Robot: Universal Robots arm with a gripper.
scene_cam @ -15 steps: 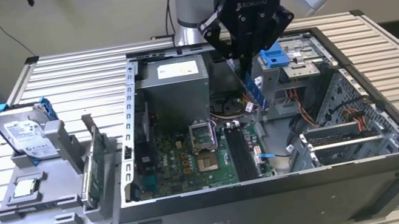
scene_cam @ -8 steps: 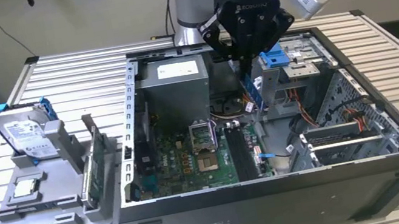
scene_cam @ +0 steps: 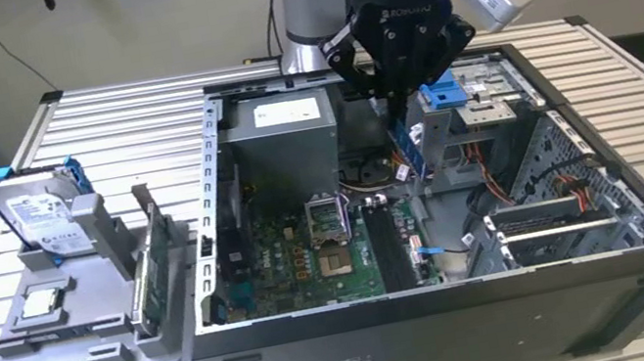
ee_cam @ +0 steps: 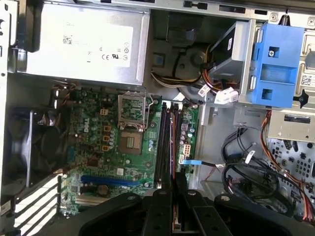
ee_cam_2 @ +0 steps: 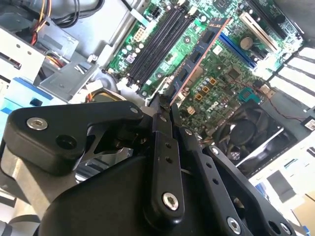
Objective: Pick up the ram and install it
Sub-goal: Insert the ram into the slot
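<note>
The ram [scene_cam: 408, 147] hangs upright inside the open computer case [scene_cam: 452, 316], with my gripper [scene_cam: 395, 96] shut on its upper end. In the second wrist view the ram [ee_cam_2: 197, 54] runs as a long dark stick with black chips out from my gripper [ee_cam_2: 163, 102], over the motherboard. The black memory slots [scene_cam: 387, 243] lie below and in front of it, beside the processor socket [scene_cam: 328, 229]. In the first wrist view the ram [ee_cam: 172, 147] shows edge-on above the memory slots [ee_cam: 162, 142], held by my gripper [ee_cam: 174, 181].
A grey fixture [scene_cam: 58, 331] at the exterior view's left holds a hard drive in a blue frame [scene_cam: 37, 216] and a green card [scene_cam: 146, 271]. Inside the case are the power supply [scene_cam: 280, 128], a blue drive bracket [scene_cam: 446, 94], loose cables [ee_cam: 246, 167] and a fan [ee_cam: 34, 147].
</note>
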